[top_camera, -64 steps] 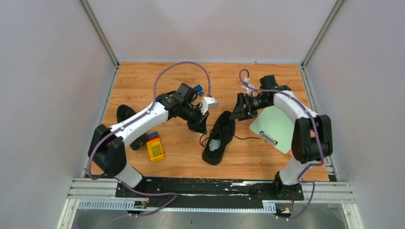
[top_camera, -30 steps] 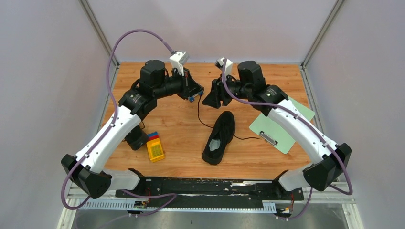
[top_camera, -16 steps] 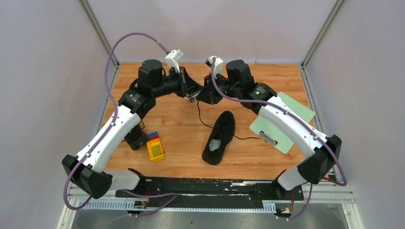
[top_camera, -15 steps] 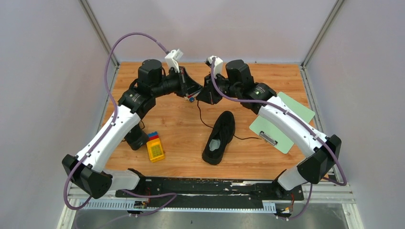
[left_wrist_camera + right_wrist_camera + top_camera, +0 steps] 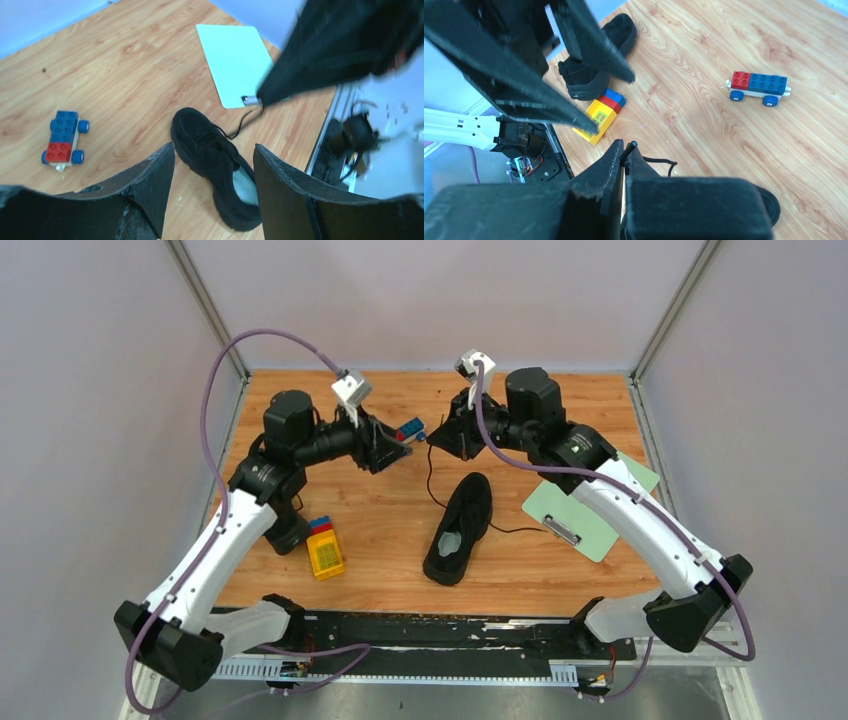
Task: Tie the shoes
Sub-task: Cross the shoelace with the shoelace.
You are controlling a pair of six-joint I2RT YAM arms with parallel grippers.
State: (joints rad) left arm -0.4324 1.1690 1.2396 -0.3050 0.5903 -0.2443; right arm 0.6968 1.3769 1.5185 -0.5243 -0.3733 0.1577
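While the right gripper (image 5: 624, 152) is pinched shut on the tip of a thin black lace (image 5: 430, 475), the left gripper (image 5: 214, 150) hangs with its jaws apart and nothing between them. Both are raised over the far part of the wooden tabletop (image 5: 540, 410), around 12 o'clock in the overhead view. The lace falls in a loose curve to a black shoe (image 5: 460, 528) lying flat near the middle, toe toward 1 o'clock, pale insole showing. The second shoe (image 5: 599, 55) sits at 9 o'clock, half hidden under the left arm (its laces cannot be made out).

The step in hand looks like drawing the laces out ready to cross them. The other lace end (image 5: 520, 530) lies flat on the wood, trailing toward 3 o'clock. The free left gripper would do well to come down on it low and square. The right should pull gently, enough to take up slack without dragging or tipping the light shoe.

Room is mixed. A green clipboard (image 5: 590, 505) fills the 3 o'clock side, its metal clip just beside that loose lace end, so a pinch there risks catching it. A blue and red toy car (image 5: 410, 430) rests beneath the two grippers at 12 o'clock. A yellow brick toy (image 5: 325, 552) lies at 8 o'clock. Grey walls close three sides. Bare wood lies toward 6 o'clock and 11 o'clock.
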